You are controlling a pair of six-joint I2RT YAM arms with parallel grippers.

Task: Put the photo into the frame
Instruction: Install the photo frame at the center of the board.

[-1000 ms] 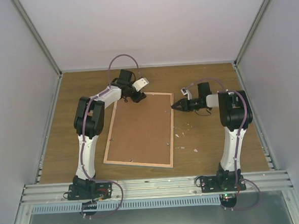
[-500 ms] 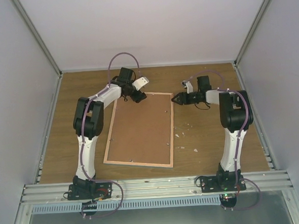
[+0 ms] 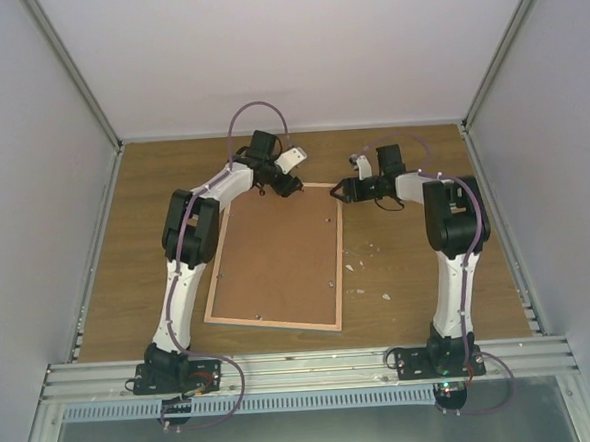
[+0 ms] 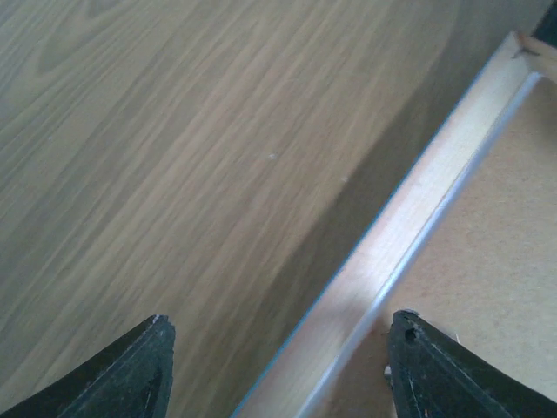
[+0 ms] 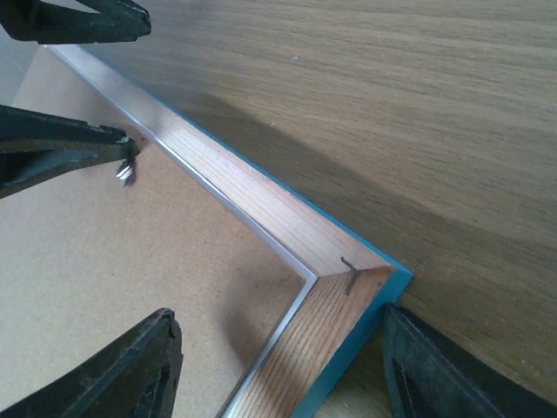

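Seen from above, the frame (image 3: 278, 267) lies flat on the table (image 3: 418, 264) with its brown board up. The wrist views show its teal edge and wooden rail. The left arm stretches forward to the frame's far edge. The left gripper (image 3: 291, 186) stands wide open across that rail and holds nothing. The right arm bends inward to the frame's far right corner, where the right gripper (image 3: 343, 190) is open over the corner, also empty.
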